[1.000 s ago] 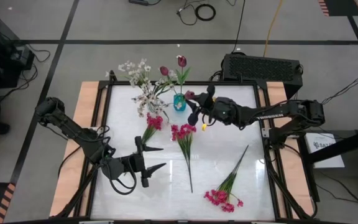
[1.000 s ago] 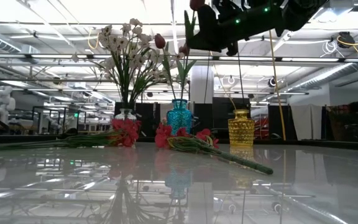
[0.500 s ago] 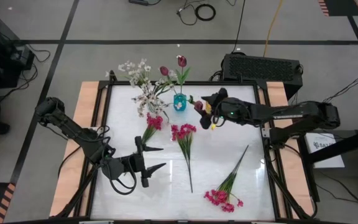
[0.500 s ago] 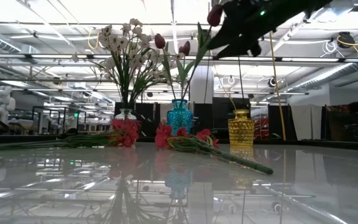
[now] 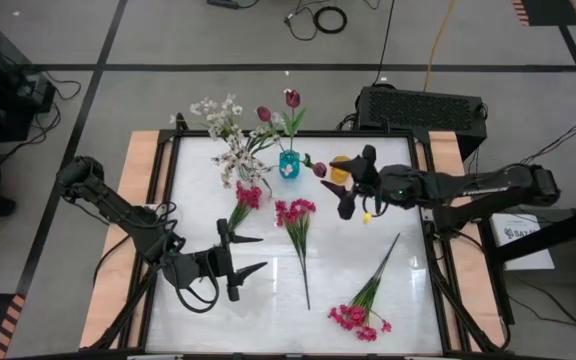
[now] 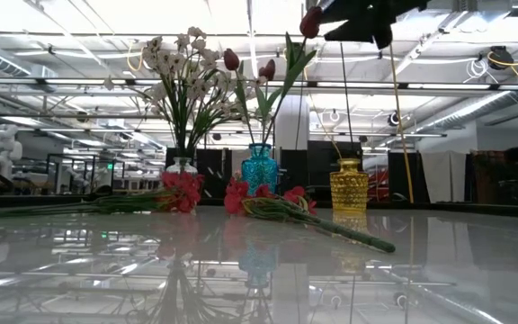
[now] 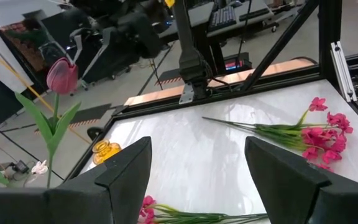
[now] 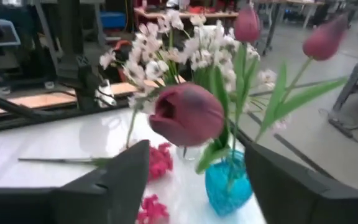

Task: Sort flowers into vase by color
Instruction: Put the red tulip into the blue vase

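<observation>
While nothing is gripped on either side, both arms are free for the next pick. Near-left: left tool (image 5: 246, 252) hovers high over the bench (image 5: 388, 300), jaws spread wide, empty, aimed right toward the loose stems; looks parked.

Near-right: one magenta sprig (image 5: 365, 300) lies flat, blossoms toward the near edge, stem running far-right. Not sorted yet.

Centre: a second magenta sprig (image 5: 298, 230) lies flat, blossoms far, stem pointing near. A third magenta sprig (image 5: 245, 200) lies left of it, just near the white bunch. Three magenta pieces loose, so that colour is the remaining work, by my read.

Mid-right: right tool (image 5: 353, 196) sits raised above the bench, just near the yellow vase (image 5: 340, 168), jaws apart, nothing between them. Its wrist camera looks straight at a maroon tulip (image 8: 188, 113) standing free in the blue vase (image 8: 229, 184), which fits a stem just dropped in and let go.

Far: blue vase holds the maroon tulips, upright, blooms fanning out. Left of it the clear vase (image 6: 182, 166) holds the white blossoms (image 5: 226, 130). Yellow vase is empty as far as I can see, so probably the magenta target.

Risk: tall tulips lean right, close to the right arm's path.
</observation>
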Available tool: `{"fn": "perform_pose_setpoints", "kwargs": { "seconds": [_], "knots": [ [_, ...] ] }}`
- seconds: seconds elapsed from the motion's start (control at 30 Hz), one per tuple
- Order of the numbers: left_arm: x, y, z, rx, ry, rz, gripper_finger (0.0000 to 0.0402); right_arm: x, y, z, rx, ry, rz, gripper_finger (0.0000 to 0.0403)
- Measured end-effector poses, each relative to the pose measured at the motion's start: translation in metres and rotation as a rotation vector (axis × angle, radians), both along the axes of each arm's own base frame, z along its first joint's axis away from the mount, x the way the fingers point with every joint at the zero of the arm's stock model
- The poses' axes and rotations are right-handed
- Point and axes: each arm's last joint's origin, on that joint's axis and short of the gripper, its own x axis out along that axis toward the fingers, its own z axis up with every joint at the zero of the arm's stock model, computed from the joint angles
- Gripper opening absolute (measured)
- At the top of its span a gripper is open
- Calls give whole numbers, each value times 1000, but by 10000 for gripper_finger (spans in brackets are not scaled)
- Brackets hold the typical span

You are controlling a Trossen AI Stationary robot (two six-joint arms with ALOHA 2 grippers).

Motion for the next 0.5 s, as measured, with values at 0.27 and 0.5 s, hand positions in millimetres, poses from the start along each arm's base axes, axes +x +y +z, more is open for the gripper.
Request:
{"fn": "perform_pose_setpoints", "kwargs": {
  "seconds": [0.27,0.5],
  "knots": [
    [0,0,1,-10,-14,0,265,27,1,-19,-40,30,-19,119],
    [0,0,1,-8,-12,0,265,42,-2,-24,-149,13,-82,27]
  ]
}}
